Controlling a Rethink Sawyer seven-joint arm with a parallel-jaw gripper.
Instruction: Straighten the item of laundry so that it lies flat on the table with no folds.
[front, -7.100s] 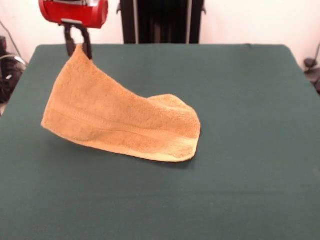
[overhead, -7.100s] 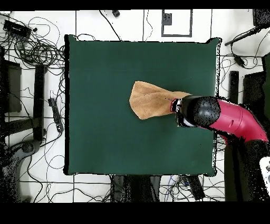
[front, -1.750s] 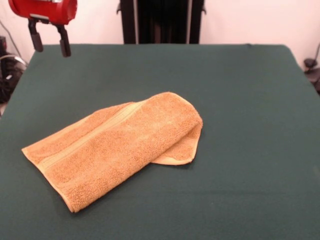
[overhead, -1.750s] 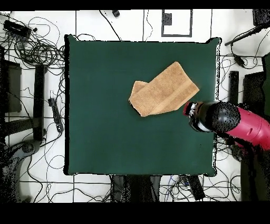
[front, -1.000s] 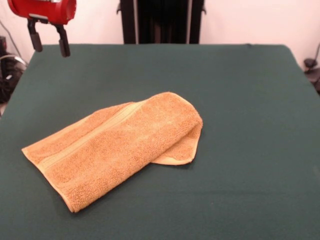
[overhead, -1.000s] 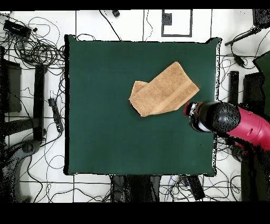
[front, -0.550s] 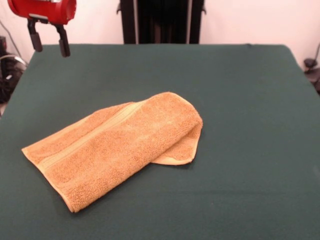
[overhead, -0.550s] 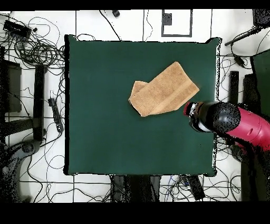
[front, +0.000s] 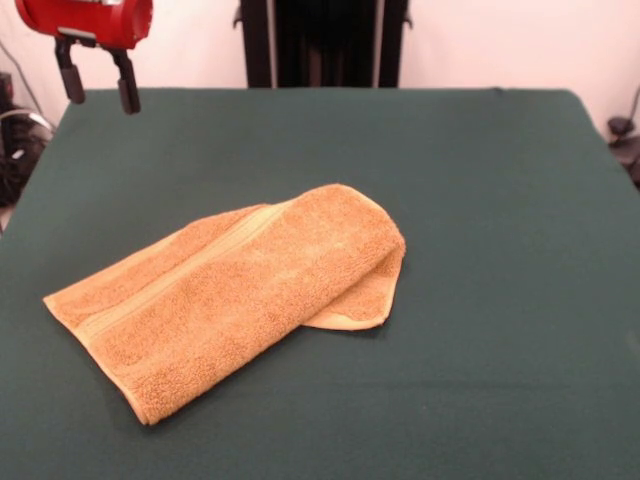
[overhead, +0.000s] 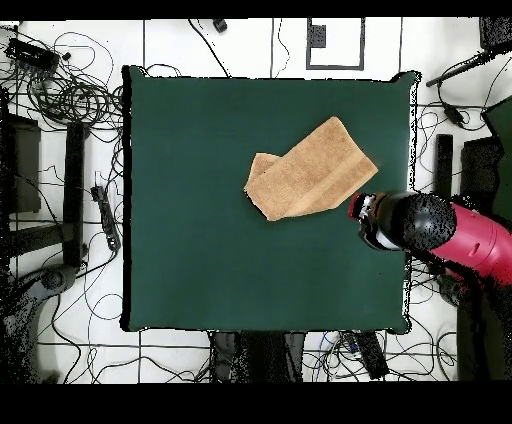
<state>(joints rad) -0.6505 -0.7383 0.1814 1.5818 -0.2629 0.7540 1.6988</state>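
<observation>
Gripper (front: 97, 88) on the red and black arm (overhead: 440, 232) hangs empty, its two dark fingers (front: 128, 94) parted, raised above the table's far corner on the front view's left side and well apart from the cloth. Nearest the front camera lies the golden-tan terry-cloth hand towel (front: 225, 292), resting diagonally on the large table covered in plain dark green cloth (front: 500, 300). Its near corner (front: 145, 415) and left corner (front: 50, 298) lie flat, and a woven band (front: 180, 275) runs along its length. Toward the middle of the table the towel is doubled over: a rounded fold (front: 385, 235) forms its far right end, and an under layer with a pale hem (front: 350, 318) shows from beneath the upper layer. The task is therefore judged incomplete, since one fold remains. To do the step well, take only the upper layer at a free corner on the front view's left side, lift it just clear, and carry it over and beyond the rounded fold, away from the under layer, so that it opens rather than drags. Release low so the cloth settles flat. Room is ample: bare green surface extends beyond the fold toward the right and far edges. In the overhead view the towel (overhead: 310, 182) sits nearer the table's right edge (overhead: 408, 200) than its left.
</observation>
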